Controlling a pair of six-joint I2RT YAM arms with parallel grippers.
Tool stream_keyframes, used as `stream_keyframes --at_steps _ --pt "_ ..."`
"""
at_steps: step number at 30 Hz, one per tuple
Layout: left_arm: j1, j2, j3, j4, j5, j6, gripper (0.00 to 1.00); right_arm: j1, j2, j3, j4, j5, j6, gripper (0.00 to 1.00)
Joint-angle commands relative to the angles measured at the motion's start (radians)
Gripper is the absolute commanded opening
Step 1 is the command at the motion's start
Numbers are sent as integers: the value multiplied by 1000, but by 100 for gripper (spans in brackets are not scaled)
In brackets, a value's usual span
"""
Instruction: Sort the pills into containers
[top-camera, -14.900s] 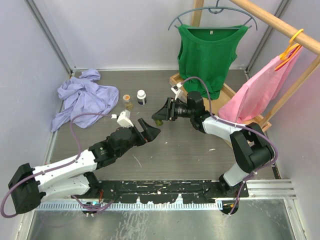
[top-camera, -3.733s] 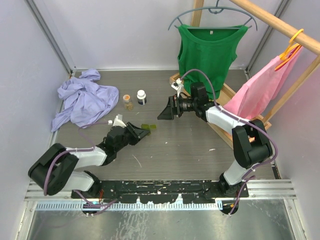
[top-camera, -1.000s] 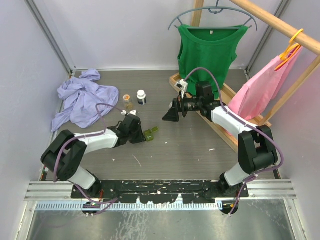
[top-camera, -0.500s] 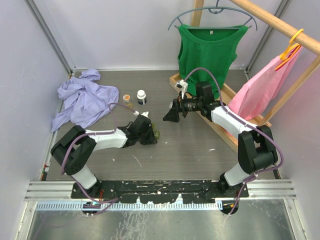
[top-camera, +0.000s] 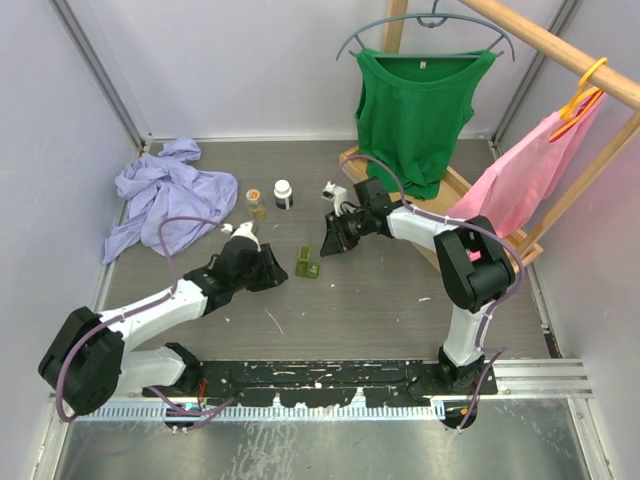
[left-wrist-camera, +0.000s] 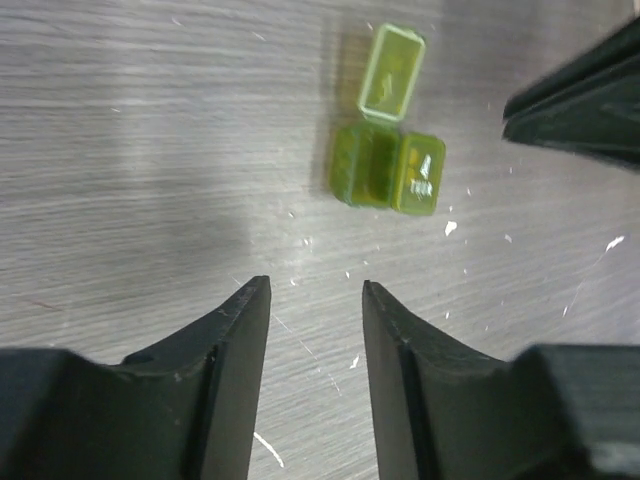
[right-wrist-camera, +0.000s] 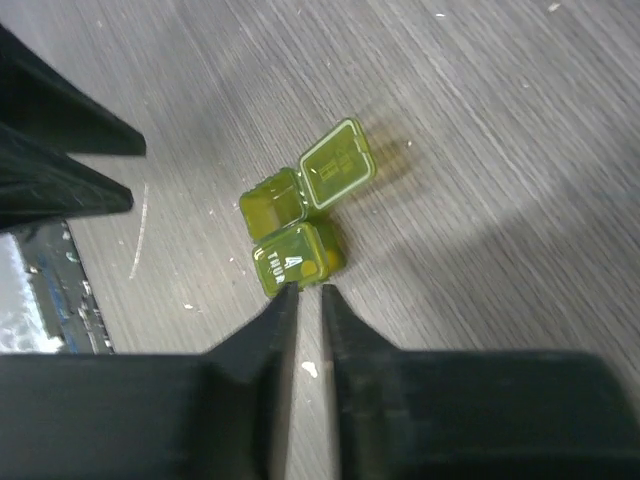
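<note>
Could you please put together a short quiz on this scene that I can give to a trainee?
1. True or false: the left claw is gripping the olive green pill case.
2. How many of the case's two lids stand open? A) none B) one C) both
3. Look at the right claw: are its jaws open or shut?

Key
1. False: its jaws are apart, and the case lies beyond them, untouched.
2. B: one lid is flipped back, and the printed one is closed.
3. Shut, with nothing between them.
</note>
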Motion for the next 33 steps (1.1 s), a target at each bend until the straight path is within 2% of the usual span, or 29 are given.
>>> stream_keyframes --at_steps 1,3,9,13,19,33 --pt "93 -15 -33 104 56 -2 48 69 -10 96 -66 90 -119 9" --pt "126 9 -35 158 102 -8 51 98 -14 104 -81 143 -166 2" --pt "153 156 -6 329 224 -14 51 169 -4 129 -142 223 -265 1" --pt "155 232 6 406 256 -21 51 193 -20 133 -162 244 -307 1" --pt "164 315 23 453 293 -36 50 215 -39 132 -171 269 -334 1" --pt "169 333 21 455 300 -43 47 218 -104 105 -116 236 -296 1"
